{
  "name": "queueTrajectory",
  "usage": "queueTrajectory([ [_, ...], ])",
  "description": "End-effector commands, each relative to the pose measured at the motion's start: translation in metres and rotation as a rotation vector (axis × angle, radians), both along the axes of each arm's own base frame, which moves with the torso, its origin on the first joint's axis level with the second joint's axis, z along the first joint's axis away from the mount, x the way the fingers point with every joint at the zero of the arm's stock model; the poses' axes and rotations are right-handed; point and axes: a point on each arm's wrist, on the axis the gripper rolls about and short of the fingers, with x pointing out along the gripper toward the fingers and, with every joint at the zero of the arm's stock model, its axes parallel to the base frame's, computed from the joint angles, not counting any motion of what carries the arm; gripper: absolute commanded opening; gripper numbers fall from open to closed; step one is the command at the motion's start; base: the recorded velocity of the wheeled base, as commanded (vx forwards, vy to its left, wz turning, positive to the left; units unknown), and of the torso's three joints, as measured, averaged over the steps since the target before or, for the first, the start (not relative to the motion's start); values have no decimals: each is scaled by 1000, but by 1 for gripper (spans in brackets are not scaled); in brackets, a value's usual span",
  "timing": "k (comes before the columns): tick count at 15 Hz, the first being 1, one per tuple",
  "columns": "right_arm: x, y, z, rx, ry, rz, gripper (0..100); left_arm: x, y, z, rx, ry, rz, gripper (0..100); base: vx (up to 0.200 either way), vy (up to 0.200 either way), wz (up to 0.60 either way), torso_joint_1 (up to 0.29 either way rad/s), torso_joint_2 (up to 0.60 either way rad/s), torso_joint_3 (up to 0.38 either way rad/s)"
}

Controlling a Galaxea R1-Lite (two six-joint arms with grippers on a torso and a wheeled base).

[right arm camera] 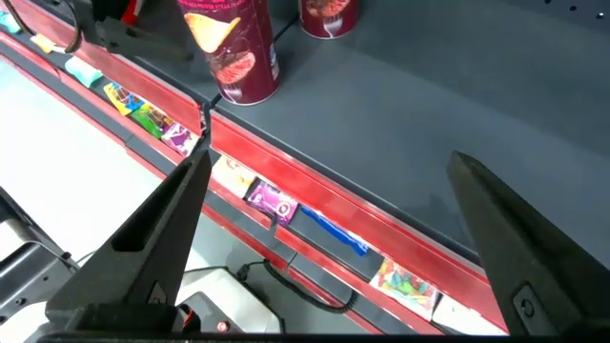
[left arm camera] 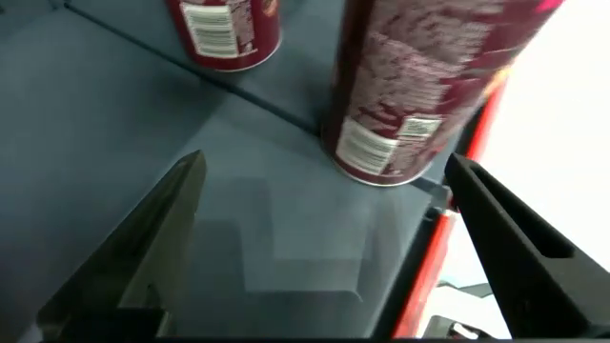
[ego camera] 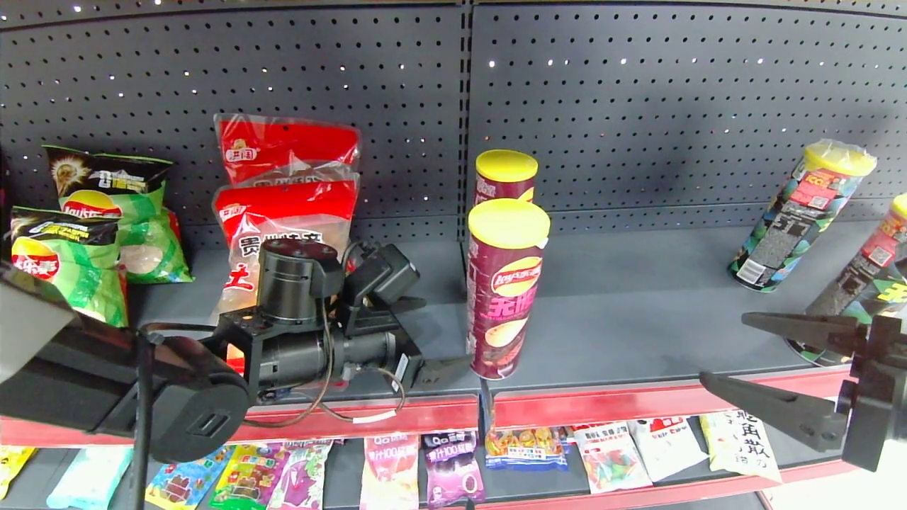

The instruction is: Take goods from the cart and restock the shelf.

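Grey metal forms the shelf [ego camera: 638, 304], and the front can [ego camera: 506, 283], maroon with a yellow lid, stands upright near its forward edge and serves as the marker for everything else. Far to the left of the front can, two green crisp bags [ego camera: 99, 227] lean one before the other against the pegboard [ego camera: 638, 106]. Nearer to it, still on its left, two clear bags with red tops [ego camera: 287, 184] stand the same way. Just left of the front can's base the left gripper [left arm camera: 324, 164] sits low over the shelf; its fingers [left arm camera: 152, 248] are spread wide with nothing between them, and their tips stop short of the can without touching it. Directly behind the front can stands the rear can [ego camera: 504, 176], of the same kind and also upright. Below the front can runs the red rail [ego camera: 602, 404], with small packets [ego camera: 453, 467] laid out on the level underneath. Well to the right of the front can, two black-patterned cans [ego camera: 801, 212] lean tilted. The right gripper [ego camera: 723, 348] hangs before the rail, also far to the right, its fingers wide apart and empty
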Motion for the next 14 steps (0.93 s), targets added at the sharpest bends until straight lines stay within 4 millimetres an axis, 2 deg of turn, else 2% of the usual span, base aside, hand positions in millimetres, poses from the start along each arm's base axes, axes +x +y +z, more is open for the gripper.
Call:
queueTrajectory([
  [1, 1, 0, 0, -1, 2, 1, 100, 3, -1, -2, 3, 4, 4, 100, 0, 0, 0, 0, 0, 0],
  [6, 0, 0, -1, -2, 4, 0, 100, 11, -4, 0, -1, -15, 22, 100, 0, 0, 0, 0, 0, 0],
  [14, 0, 0, -1, -2, 4, 0, 100, 14, -5, -4, 9, -9, 38, 100, 0, 0, 0, 0, 0, 0],
])
